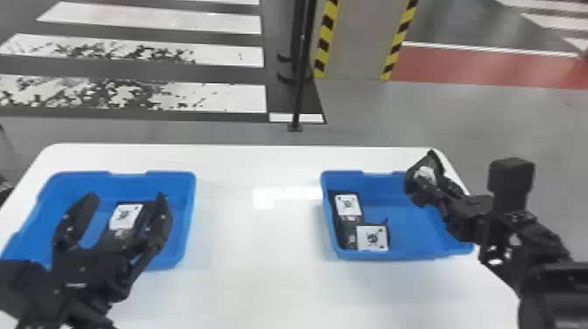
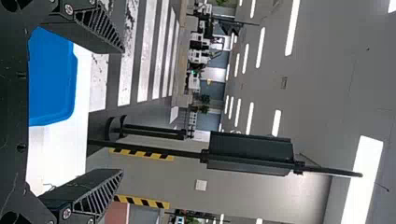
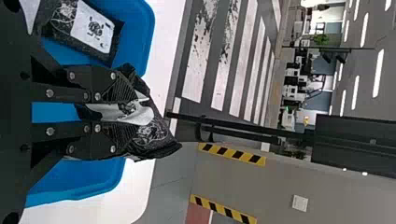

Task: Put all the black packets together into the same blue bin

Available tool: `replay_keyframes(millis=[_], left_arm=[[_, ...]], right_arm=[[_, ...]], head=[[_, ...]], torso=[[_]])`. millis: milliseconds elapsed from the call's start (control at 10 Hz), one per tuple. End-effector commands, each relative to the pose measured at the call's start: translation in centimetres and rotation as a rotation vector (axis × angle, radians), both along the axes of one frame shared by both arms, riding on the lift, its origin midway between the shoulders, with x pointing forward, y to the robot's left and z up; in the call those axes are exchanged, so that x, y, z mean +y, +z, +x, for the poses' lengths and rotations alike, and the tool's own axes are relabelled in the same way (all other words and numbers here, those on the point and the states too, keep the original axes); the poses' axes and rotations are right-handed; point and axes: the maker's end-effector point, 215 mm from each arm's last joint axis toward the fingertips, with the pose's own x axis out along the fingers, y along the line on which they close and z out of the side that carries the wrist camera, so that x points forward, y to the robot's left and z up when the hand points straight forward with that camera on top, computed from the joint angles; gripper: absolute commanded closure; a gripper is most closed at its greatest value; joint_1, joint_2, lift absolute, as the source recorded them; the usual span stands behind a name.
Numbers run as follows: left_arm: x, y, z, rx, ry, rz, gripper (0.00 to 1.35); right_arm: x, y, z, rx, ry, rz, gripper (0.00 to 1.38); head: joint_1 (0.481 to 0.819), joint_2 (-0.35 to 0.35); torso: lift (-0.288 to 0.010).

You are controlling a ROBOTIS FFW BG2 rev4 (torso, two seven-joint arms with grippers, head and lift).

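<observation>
Black packet with white label (image 3: 160, 141), pinched in right gripper (image 1: 431, 187) above right-hand blue plastic bin (image 1: 407, 254).
Two more labelled packets sat inside that bin: rear packet (image 1: 348, 204) by its left wall, front packet (image 1: 372, 238) near its front wall; fourth packet (image 1: 125, 216) lay in left-hand blue bin (image 1: 190, 205), left of it; left gripper (image 1: 125, 199) was wide, empty.
</observation>
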Motion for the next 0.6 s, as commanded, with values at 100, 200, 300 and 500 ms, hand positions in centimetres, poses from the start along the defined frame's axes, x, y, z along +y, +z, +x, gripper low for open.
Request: replay_keyframes(millis=[100,200,300,500], left_arm=[[0.2,0.1,0.3,0.000,0.004,0.008,0.12],[0.4,-0.1,0.4,0.007,0.005,0.020,0.12],[0.5,-1.0,0.7,0.039,-0.007,0.024,0.12],[1.0,-0.8,1.1,0.036,-0.011,0.044,0.12]], right_arm=[[1.7,0.7,-0.6,-0.051,0.048,0.059,0.32],[3.4,1.6,-2.1,-0.090,0.073,0.099,0.09],[5.1,2.4,-4.3,-0.124,0.097,0.140,0.10],[8.1,3.3,-9.1,-0.140,0.101,0.225,0.12]], head=[[0.695,-0.173],[0.695,-0.162],[0.695,-0.153],[0.695,-0.113]], torso=[[-0.110],[-0.110],[-0.110],[-0.110]])
